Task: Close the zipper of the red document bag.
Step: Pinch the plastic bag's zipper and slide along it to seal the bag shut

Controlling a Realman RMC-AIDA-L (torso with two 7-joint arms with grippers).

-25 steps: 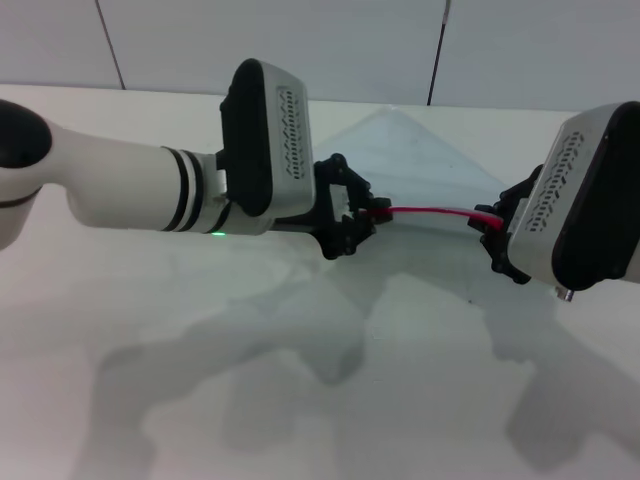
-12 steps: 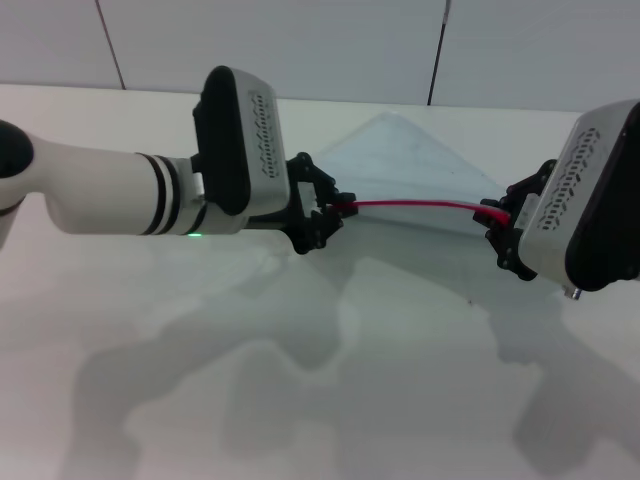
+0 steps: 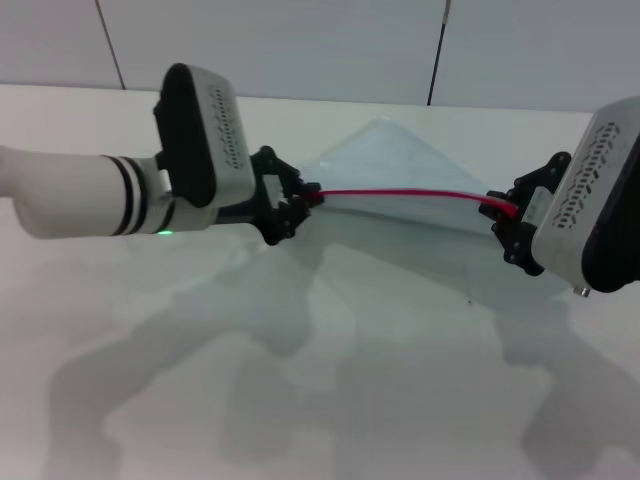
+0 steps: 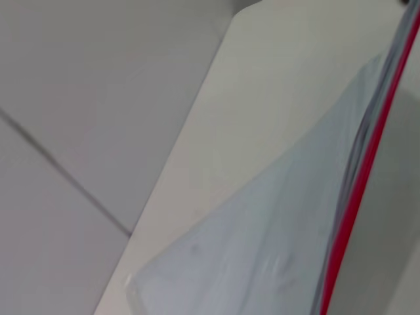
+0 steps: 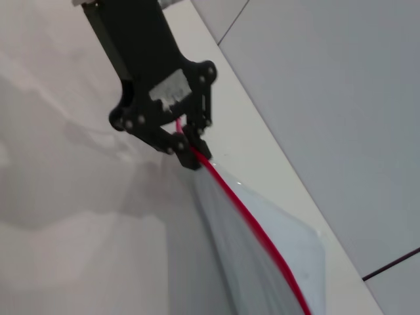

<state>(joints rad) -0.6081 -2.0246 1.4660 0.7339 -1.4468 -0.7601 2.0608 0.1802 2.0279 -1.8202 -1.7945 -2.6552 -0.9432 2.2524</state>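
The red document bag (image 3: 400, 160) is a translucent pale sleeve held up off the white table, its far corner resting toward the back. Its zipper (image 3: 410, 195), a thin red strip, stretches taut between my two grippers. My left gripper (image 3: 302, 200) is shut on the zipper's left end. At the right end of the strip, my right gripper (image 3: 507, 214) is shut on the bag's red edge. In the right wrist view the left gripper (image 5: 189, 146) pinches the zipper (image 5: 256, 230) above the bag (image 5: 275, 269). The left wrist view shows the bag (image 4: 262, 249) and the zipper (image 4: 357, 190).
The white table (image 3: 300, 380) lies under both arms, carrying their shadows. A pale panelled wall (image 3: 300, 40) stands right behind the table's far edge.
My left gripper has slid left along the red strip, so the stretch of zipper between the grippers is longer. The right gripper has shifted slightly right and up.
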